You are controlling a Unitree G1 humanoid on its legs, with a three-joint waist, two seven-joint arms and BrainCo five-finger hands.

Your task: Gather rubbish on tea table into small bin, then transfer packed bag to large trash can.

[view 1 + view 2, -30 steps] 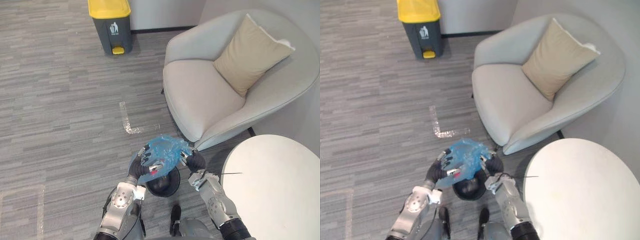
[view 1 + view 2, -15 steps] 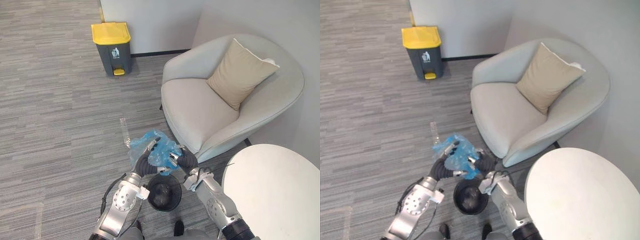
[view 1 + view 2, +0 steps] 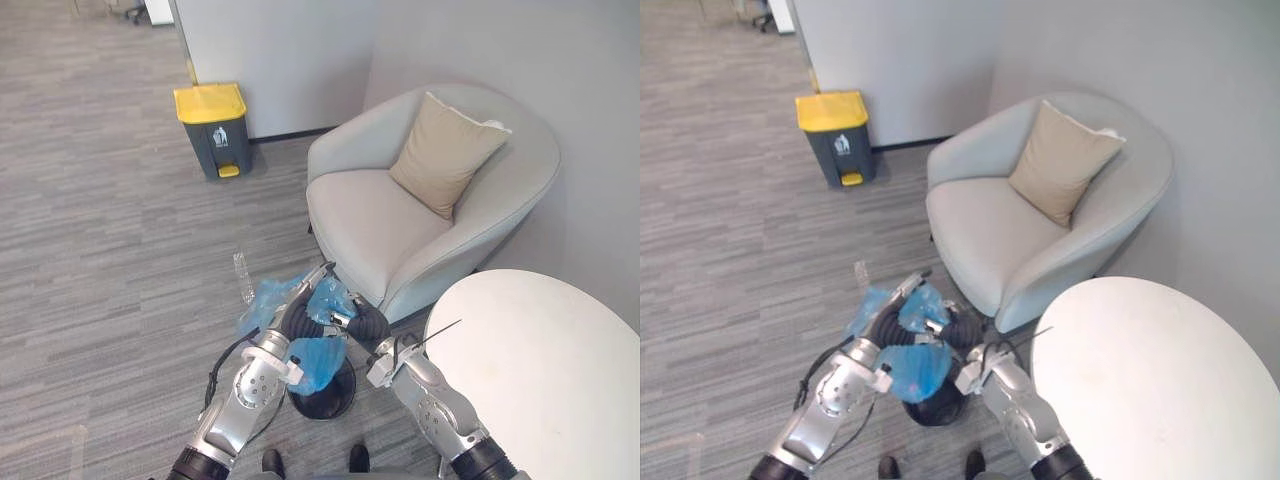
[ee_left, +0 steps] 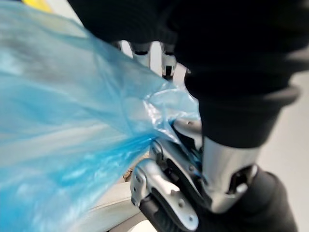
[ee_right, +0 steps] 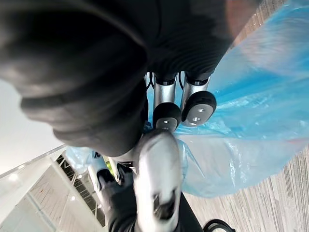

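Blue plastic bag (image 3: 316,362): lifted just above small black bin (image 3: 335,398)
Right hand (image 3: 366,325): above the bin, thumb and fingers pinching bag
Left hand (image 3: 300,315): against bag; grip unclear

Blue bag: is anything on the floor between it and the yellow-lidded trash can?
Nothing visible does. Between the blue bag, gripped by the right hand, and the yellow-lidded trash can lies grey carpet with just a flat pale mark. The armchair sits right of that line.
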